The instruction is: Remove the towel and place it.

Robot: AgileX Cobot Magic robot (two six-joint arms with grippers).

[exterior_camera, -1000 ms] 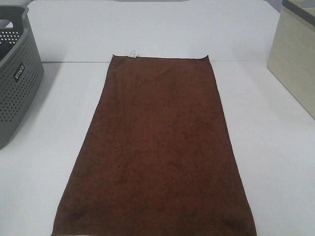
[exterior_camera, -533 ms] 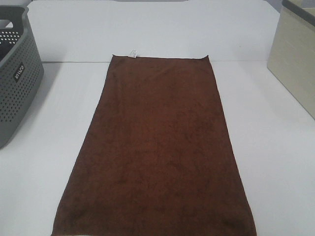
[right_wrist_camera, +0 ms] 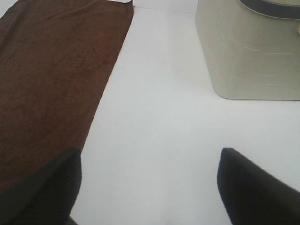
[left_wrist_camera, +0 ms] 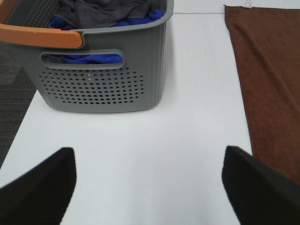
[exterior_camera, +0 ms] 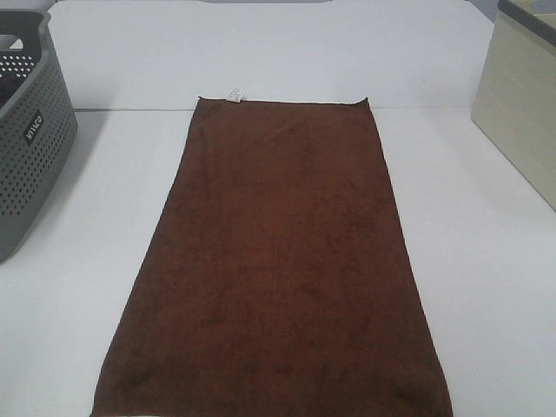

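The white table fills most of the ext. high view. The towel, dark brown, is spread flat lengthwise down the middle of it, w/ the far edge straight and the near edge cut off by the frame. To the left, well apart from the towel, a grey perforated basket is seen at the table's edge; in the left wrist view its orange handle is visible, and grey and blue cloths are piled inside. On the right, a beige bin w/ a dark rim is set near the far right corner, also apart from the towel. A small white tag is seen at the towel's far edge, toward the left corner.

Neither arm appears in the ext. high view. The left gripper is held above bare table btwn basket and towel, its black fingers spread wide apart, nothing btwn them. The right gripper is held beside the towel's right edge, fingers likewise wide apart and empty; one finger overlaps the towel in view, but doesn't touch it.
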